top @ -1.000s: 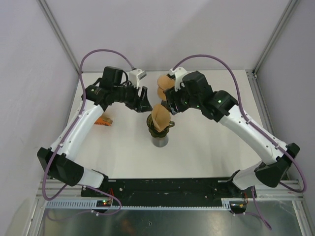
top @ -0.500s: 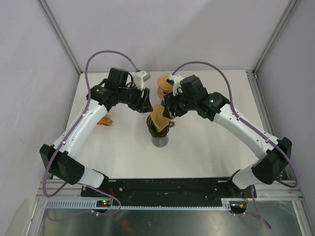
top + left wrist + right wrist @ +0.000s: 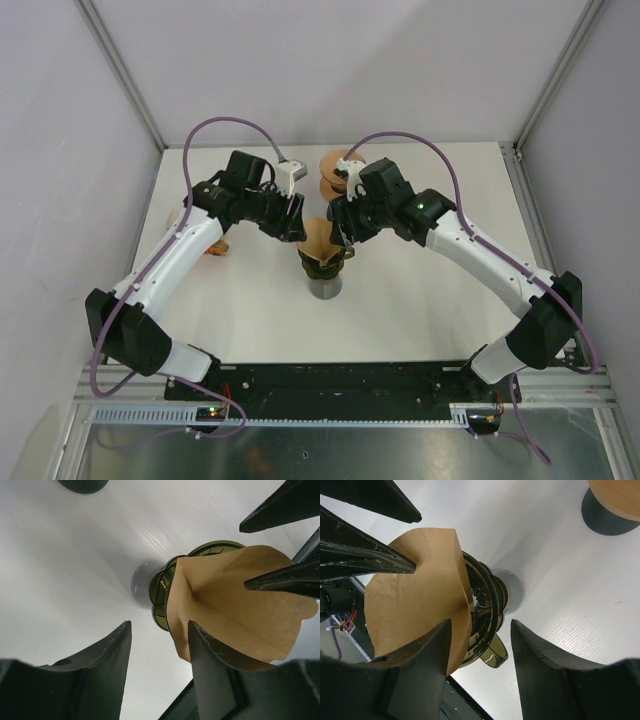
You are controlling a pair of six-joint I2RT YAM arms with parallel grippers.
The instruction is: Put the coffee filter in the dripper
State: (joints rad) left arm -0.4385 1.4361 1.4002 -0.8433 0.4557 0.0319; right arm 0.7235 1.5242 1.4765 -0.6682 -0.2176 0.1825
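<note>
The brown paper coffee filter point(image 3: 320, 238) stands spread open in the dark green dripper point(image 3: 326, 264), which sits on a grey cup point(image 3: 325, 286) at mid-table. My left gripper point(image 3: 297, 228) is at the filter's left rim and my right gripper point(image 3: 344, 232) at its right rim. In the left wrist view the left gripper point(image 3: 160, 625) is open, and the filter point(image 3: 235, 610) hangs over its right finger. In the right wrist view the right gripper point(image 3: 481, 622) is open, with the filter point(image 3: 415, 590) against its left finger above the dripper point(image 3: 487, 605).
A dark stand with brown filters point(image 3: 335, 170) is just behind the dripper, also seen in the right wrist view as a brown-topped stand point(image 3: 612, 502). A small orange object point(image 3: 215, 247) lies under the left arm. Frame posts rise at the table's back corners.
Both grippers have moved down at the filter and narrowed their jaws somewhat. The filter now sits lower in the dripper.
</note>
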